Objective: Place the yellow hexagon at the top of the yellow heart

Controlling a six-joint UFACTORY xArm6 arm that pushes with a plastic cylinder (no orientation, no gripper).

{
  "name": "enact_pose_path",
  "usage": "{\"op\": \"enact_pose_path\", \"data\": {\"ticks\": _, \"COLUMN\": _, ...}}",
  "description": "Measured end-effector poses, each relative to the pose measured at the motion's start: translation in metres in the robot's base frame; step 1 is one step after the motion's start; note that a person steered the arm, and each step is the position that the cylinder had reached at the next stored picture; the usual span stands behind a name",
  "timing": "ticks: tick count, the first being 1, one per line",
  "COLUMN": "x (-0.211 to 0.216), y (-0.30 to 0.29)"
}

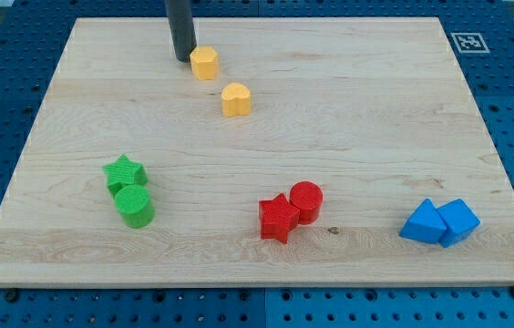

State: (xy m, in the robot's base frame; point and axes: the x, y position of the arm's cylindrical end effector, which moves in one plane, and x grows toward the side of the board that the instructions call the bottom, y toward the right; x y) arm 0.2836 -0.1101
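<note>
The yellow hexagon (204,63) lies near the view's top, left of centre, on the wooden board. The yellow heart (235,99) lies just below and right of it, a small gap apart. My tip (183,58) stands at the hexagon's left side, very close to it or touching it; I cannot tell which. The dark rod rises from there out of the view's top.
A green star (124,172) and green cylinder (135,207) touch at the lower left. A red star (278,218) and red cylinder (306,200) touch at bottom centre. Two blue blocks (439,222) sit at the lower right. The board's edge (257,286) borders a blue pegboard.
</note>
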Motion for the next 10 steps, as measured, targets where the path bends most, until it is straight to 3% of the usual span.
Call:
{"op": "enact_pose_path", "data": {"ticks": 3, "x": 0.006, "y": 0.051}}
{"op": "enact_pose_path", "data": {"ticks": 5, "x": 0.034, "y": 0.091}}
{"op": "enact_pose_path", "data": {"ticks": 7, "x": 0.034, "y": 0.112}}
{"op": "enact_pose_path", "data": {"ticks": 10, "x": 0.034, "y": 0.194}}
